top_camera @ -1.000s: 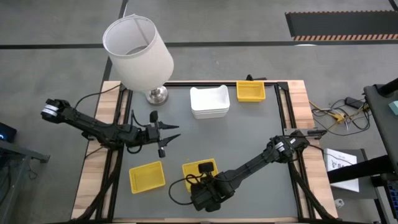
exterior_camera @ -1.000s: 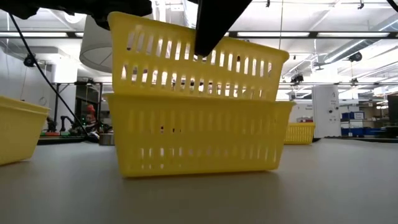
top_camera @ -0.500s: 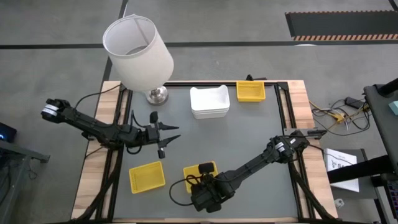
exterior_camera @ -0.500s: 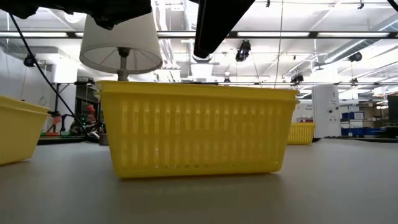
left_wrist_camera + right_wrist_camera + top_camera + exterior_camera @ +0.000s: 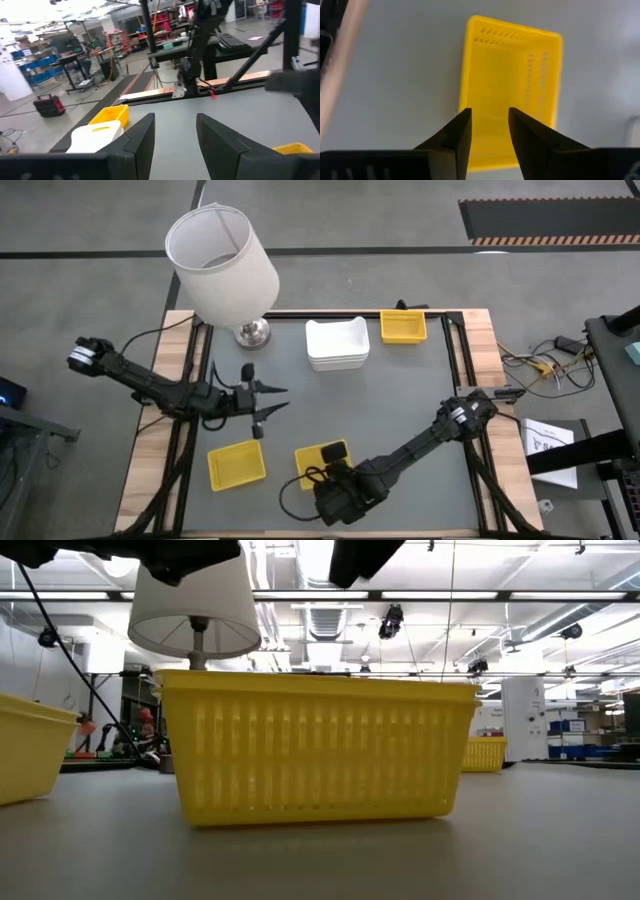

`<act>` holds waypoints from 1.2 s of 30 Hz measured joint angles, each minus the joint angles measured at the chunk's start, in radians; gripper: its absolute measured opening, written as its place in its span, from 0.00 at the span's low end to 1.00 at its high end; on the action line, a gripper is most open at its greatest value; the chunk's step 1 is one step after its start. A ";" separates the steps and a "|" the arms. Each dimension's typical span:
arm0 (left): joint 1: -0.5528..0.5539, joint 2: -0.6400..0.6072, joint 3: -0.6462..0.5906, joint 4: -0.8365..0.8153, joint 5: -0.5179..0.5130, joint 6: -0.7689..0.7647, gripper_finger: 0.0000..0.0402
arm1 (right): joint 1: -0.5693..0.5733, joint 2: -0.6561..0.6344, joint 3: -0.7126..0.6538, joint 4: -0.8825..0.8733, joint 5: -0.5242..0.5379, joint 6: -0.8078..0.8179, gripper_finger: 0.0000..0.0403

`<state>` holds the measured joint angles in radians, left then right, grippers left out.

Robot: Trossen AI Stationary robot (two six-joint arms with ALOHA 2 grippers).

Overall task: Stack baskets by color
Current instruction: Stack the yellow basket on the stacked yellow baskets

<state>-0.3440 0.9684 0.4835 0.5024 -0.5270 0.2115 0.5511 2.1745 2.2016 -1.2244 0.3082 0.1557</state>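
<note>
Near the table's front edge, a yellow basket stack (image 5: 308,458) (image 5: 315,750) stands on its base, one basket nested inside the other. My right gripper (image 5: 489,125) (image 5: 330,451) hangs open just above the stack (image 5: 510,75), clear of its rim. A single yellow basket (image 5: 237,464) lies to the stack's left. Another yellow basket (image 5: 403,327) and the stacked white baskets (image 5: 337,344) sit at the far edge. My left gripper (image 5: 272,398) (image 5: 175,135) is open and level above the table's left middle, with nothing between its fingers.
A large white lampshade on a chrome base (image 5: 222,265) stands at the far left corner. The grey mat (image 5: 400,410) is bare between the far baskets and the near ones. Black frame rails (image 5: 455,350) run along the table's sides.
The upper yellow basket, tilted on the lower one's rim under my right gripper a second ago, has dropped and now sits nested and level in it. My right gripper has let go of it and risen a little above the stack.
</note>
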 joint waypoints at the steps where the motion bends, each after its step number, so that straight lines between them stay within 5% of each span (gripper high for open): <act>1: -0.008 0.000 0.000 -0.002 0.000 0.000 0.32 | 0.005 -0.014 -0.012 -0.002 0.018 -0.017 0.29; 10: -0.063 0.000 -0.001 -0.013 0.001 -0.006 0.32 | 0.014 -0.185 -0.292 0.242 0.034 -0.134 0.22; 23: -0.066 0.013 -0.001 -0.012 0.002 -0.098 0.32 | -0.020 -0.525 -0.999 1.105 0.021 -0.422 0.14; 27: -0.067 0.054 -0.001 0.015 0.003 -0.118 0.32 | -0.066 -0.588 -1.149 1.314 -0.085 -0.501 0.13; 36: -0.071 0.186 0.007 0.105 0.011 -0.240 0.32 | -0.173 -0.731 -1.297 1.439 -0.139 -0.582 0.13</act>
<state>-0.4152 1.1539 0.4903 0.6074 -0.5164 -0.0287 0.3776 1.4438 0.9045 0.2144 0.1693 -0.4267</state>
